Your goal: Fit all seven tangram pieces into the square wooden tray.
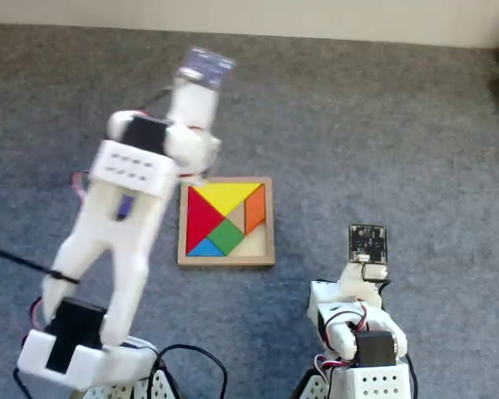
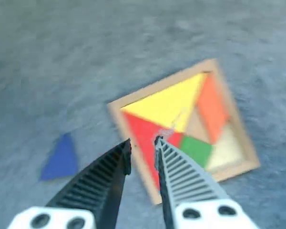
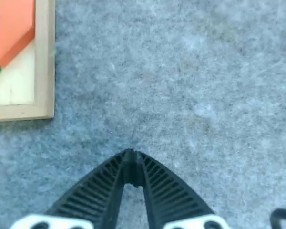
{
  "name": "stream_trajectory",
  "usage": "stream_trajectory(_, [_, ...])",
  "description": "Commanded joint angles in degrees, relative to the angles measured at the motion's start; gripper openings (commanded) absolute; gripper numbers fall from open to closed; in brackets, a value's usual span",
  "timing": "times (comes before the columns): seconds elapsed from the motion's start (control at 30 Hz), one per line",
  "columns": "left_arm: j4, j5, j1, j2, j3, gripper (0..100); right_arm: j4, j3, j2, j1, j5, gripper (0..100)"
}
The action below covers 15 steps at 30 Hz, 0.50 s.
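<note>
The square wooden tray lies mid-table and holds yellow, red, orange, green and blue pieces. Bare wood shows in its near right corner. In the left wrist view a loose blue triangle lies on the carpet beside the tray. My left gripper hangs above the tray's edge over the red piece, open a little with nothing in it. My right gripper is shut and empty over bare carpet, off the tray's corner.
Grey carpet covers the whole table. The left arm stretches from the near left across the space left of the tray. The right arm sits folded at the near right. A dark cable runs in at the left edge.
</note>
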Motion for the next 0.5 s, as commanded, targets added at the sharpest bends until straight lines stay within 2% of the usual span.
stream_trajectory(0.0, [2.11,-2.73,-8.84,-3.21,-2.51,10,0.13,7.52,-0.92,1.01,-0.26,0.5])
stream_trajectory(0.13, [4.13,-12.31,-15.78,-1.10,-2.42,10,0.13,7.52,-0.92,1.01,-0.26,0.5])
stream_trajectory(0.37, [5.89,-23.91,-25.89,8.31,-2.42,30,0.13,7.52,-0.92,1.01,-0.26,0.5])
stream_trajectory(0.47, [3.34,-29.98,-28.26,14.81,-3.03,33,0.13,7.52,-0.92,1.01,-0.26,0.5])
